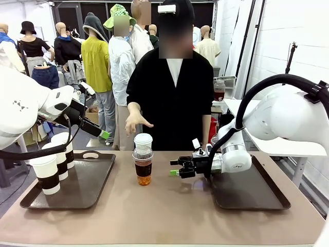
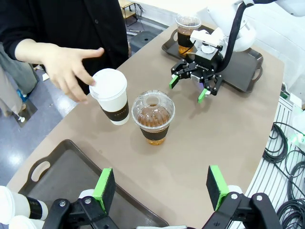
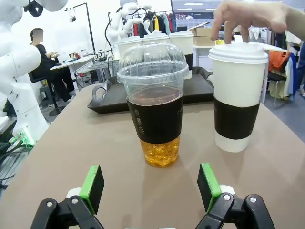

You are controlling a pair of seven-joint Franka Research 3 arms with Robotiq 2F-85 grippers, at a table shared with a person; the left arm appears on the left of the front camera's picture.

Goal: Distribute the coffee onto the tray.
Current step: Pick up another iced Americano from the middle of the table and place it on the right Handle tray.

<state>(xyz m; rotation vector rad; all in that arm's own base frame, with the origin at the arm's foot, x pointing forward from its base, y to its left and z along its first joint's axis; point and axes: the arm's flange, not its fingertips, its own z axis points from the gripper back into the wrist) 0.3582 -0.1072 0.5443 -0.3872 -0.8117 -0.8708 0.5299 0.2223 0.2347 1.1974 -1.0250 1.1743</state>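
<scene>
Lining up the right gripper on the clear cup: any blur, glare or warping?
Right wrist view: clear cup sharp, small highlights on its dome, background softer. Left wrist view: wide-angle bending of the table edge. Front view: even light, faint shadows, no glare.

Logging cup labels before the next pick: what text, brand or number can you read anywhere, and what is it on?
Nothing can be read as words.
White paper cup: pale print on its brown sleeve, too small to read.
Clear dome-lidded cup: a column of small round marks on its dark sleeve, too blurred to read.
Left arm: small dark marks on its white shell, not legible.
</scene>
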